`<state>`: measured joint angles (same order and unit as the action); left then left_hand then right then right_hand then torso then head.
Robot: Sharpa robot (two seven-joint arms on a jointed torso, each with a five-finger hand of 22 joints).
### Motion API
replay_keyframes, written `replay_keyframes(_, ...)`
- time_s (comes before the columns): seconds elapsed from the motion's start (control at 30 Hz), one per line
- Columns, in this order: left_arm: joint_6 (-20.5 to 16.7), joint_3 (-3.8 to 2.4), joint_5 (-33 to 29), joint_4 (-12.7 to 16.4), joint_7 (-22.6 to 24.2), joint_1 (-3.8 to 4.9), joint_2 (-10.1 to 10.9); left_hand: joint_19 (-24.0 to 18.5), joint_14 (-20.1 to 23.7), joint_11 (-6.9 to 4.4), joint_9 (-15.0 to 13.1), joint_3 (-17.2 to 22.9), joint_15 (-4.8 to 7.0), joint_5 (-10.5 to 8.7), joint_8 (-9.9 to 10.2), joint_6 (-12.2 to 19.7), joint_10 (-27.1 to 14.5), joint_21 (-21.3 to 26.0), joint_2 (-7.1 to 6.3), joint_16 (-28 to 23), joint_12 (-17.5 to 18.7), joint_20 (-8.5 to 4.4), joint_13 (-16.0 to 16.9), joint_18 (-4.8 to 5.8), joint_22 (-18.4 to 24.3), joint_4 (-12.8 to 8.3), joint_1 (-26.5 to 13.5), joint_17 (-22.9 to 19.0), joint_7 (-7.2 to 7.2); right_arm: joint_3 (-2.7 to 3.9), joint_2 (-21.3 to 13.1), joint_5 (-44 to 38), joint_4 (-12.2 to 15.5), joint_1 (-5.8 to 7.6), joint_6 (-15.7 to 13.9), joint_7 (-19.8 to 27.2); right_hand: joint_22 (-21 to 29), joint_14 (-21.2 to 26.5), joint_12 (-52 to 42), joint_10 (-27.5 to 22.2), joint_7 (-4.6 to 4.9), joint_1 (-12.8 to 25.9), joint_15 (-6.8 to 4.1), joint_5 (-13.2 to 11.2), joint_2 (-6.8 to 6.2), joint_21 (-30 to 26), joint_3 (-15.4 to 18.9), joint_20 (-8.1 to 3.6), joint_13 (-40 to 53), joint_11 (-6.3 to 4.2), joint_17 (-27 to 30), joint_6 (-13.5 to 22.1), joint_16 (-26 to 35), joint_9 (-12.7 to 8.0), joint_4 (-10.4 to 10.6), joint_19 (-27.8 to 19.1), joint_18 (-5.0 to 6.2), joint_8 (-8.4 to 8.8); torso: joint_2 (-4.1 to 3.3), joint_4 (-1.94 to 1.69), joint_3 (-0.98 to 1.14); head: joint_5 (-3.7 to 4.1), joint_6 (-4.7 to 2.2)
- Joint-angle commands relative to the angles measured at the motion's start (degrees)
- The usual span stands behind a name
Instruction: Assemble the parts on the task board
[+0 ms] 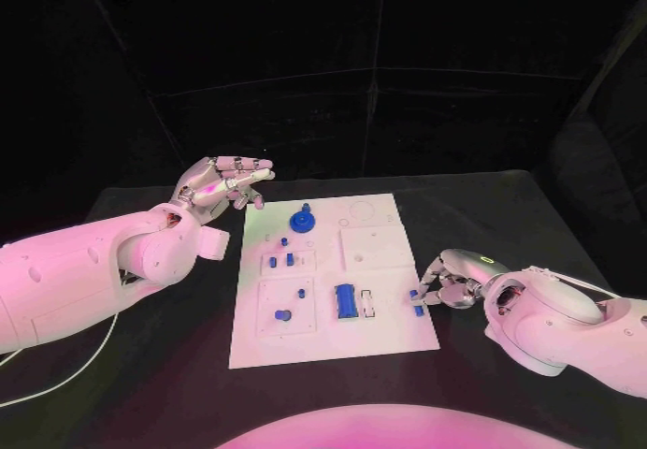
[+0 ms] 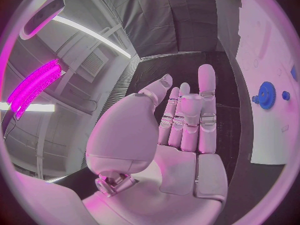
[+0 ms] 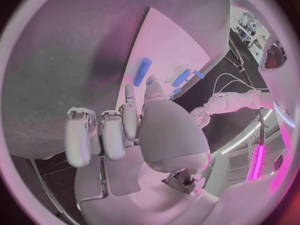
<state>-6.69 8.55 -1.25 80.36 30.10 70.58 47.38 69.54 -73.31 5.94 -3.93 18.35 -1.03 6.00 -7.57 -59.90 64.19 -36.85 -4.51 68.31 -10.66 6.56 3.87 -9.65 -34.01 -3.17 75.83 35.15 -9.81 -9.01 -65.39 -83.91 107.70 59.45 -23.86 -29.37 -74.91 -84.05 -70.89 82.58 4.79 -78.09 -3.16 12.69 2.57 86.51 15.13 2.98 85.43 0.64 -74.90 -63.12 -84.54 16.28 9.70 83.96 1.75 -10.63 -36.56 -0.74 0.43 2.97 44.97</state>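
Observation:
The white task board (image 1: pixel 384 234) lies mid-table. A blue gear (image 1: pixel 304 221) stands near its far edge, a blue block (image 1: pixel 347 301) and small blue pegs (image 1: pixel 283 315) nearer me. My left hand (image 1: pixel 222 182) is raised off the board's far left corner, fingers spread, holding nothing; the left wrist view shows its bare palm (image 2: pixel 181 130) with the gear (image 2: pixel 267 95) beyond. My right hand (image 1: pixel 445 281) sits low at the board's right edge. Its thumb and one fingertip (image 3: pixel 129 91) flank the far end of a blue cylinder (image 3: pixel 142 71) lying on the board; whether they pinch it is unclear.
Black table (image 1: pixel 162 374) surrounds the board, with dark curtains behind. A white cable (image 1: pixel 54 383) trails at the near left. The blue block (image 3: pixel 182 77) lies well to the right of the cylinder in the right wrist view.

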Motion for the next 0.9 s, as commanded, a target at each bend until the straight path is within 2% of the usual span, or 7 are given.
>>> replay_keyframes(0.03,0.57,-0.03,-0.17,0.03,0.6,0.06,0.01,0.19,0.29,-0.32,0.0,-0.22,0.26,0.22,-0.17,0.04,0.02,0.28,0.41,-0.39,-0.36,-0.04,-0.06,-0.88,0.07,-0.23,0.04,-0.07,0.24,-0.02,0.44,-1.31,-0.22,0.01,2.32,-0.78,-10.86,-3.68,0.05,-0.12,-0.13,0.09,-0.23,0.37,0.0,-0.17,0.35,0.26,-9.89,-0.42,-3.27,-0.51,0.36,0.11,0.06,2.16,-0.34,0.11,0.02,0.03,-0.05,0.09,0.12)
replay_keyframes(0.23,0.62,-0.03,-0.17,-0.02,0.58,0.04,0.01,0.19,0.29,-0.32,0.0,-0.22,0.26,0.22,-0.17,0.04,0.02,0.28,0.41,-0.39,-0.36,-0.04,-0.06,-0.88,0.07,-0.23,0.04,-0.07,0.24,-0.02,1.3,-2.1,-0.94,-0.02,4.38,-1.52,-10.85,-3.67,0.18,-0.15,-0.36,-0.42,-0.39,0.45,0.25,-0.2,0.32,0.13,-9.94,-0.62,-3.2,-1.06,0.42,0.33,-0.17,2.14,-0.34,-0.05,0.07,-0.12,-0.05,0.31,0.26)
replay_keyframes(0.43,0.67,-0.02,-0.17,-0.06,0.54,0.03,0.07,0.19,0.29,-0.32,0.0,-0.22,0.26,0.22,-0.17,0.04,0.02,0.28,0.41,-0.39,-0.36,-0.04,-0.06,-0.88,0.07,-0.23,0.04,-0.07,0.24,-0.03,2.22,-3.75,-1.38,-0.1,7.22,-2.26,-10.81,-3.68,0.23,-0.16,-0.62,-1.77,-0.62,0.27,0.21,-0.25,0.24,-0.08,-9.92,-0.87,-3.24,-1.53,0.44,0.68,-1.05,2.1,-0.32,-0.16,0.05,-0.1,-0.04,0.27,0.37)
replay_keyframes(0.7,0.82,-0.02,-0.17,-0.05,0.49,0.02,0.12,0.22,0.27,-0.35,-0.01,-0.21,0.28,0.21,-0.22,-0.02,0.09,0.3,0.49,-0.35,-0.41,-0.06,-0.06,-0.88,0.09,-0.23,0.08,-0.01,0.28,-0.04,3.03,-7.62,-1.59,-0.31,10.56,-3.06,-10.81,-3.71,0.45,-0.23,-0.9,-5.35,-0.93,-1.13,0.64,-0.29,-0.92,-0.41,-9.94,-1.18,-3.39,-1.86,0.42,1.19,-3.53,2.1,-0.32,-0.09,0.07,-0.08,-0.09,0.23,0.47)
replay_keyframes(0.9,0.86,-0.02,-0.17,-0.03,0.46,0.02,0.2,0.22,0.27,-0.35,-0.01,-0.21,0.28,0.21,-0.22,-0.02,0.09,0.3,0.49,-0.35,-0.41,-0.06,-0.06,-0.88,0.09,-0.23,0.08,-0.01,0.28,-0.04,3.49,-10.29,-1.67,-0.37,12.58,-3.37,-10.71,-3.7,0.8,-0.42,-0.91,-7.5,-1.01,-1.41,0.83,-0.4,-2.03,-0.54,-10.09,-1.24,-3.38,-1.87,0.48,1.34,-5.16,2.0,-0.3,0.17,0.06,-0.12,-0.05,0.14,0.57)
